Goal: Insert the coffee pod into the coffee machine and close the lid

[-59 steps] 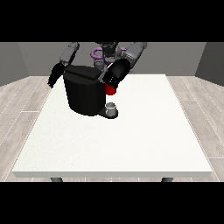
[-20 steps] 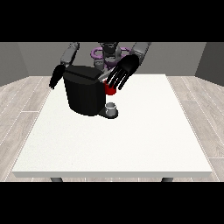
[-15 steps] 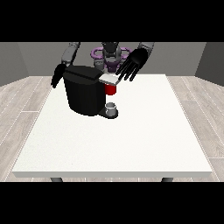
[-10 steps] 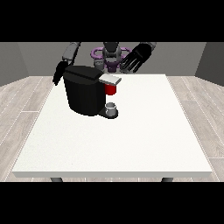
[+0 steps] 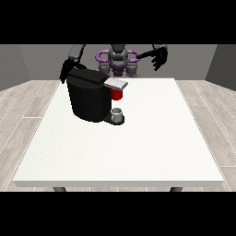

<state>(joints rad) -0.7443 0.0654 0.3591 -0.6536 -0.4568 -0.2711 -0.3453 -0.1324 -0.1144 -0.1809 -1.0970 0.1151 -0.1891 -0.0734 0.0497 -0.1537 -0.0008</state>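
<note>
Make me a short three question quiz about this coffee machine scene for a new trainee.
1. True or false: the robot hand at the view's right is touching the coffee machine.
2. What colour is the thing under the machine's grey lid? A) red B) green C) blue
3. Fill in: the small grey cup stands on the machine's ____.

Key: 1 false, it is raised apart from the machine. 2 A, a red thing at the machine. 3 base.
</note>
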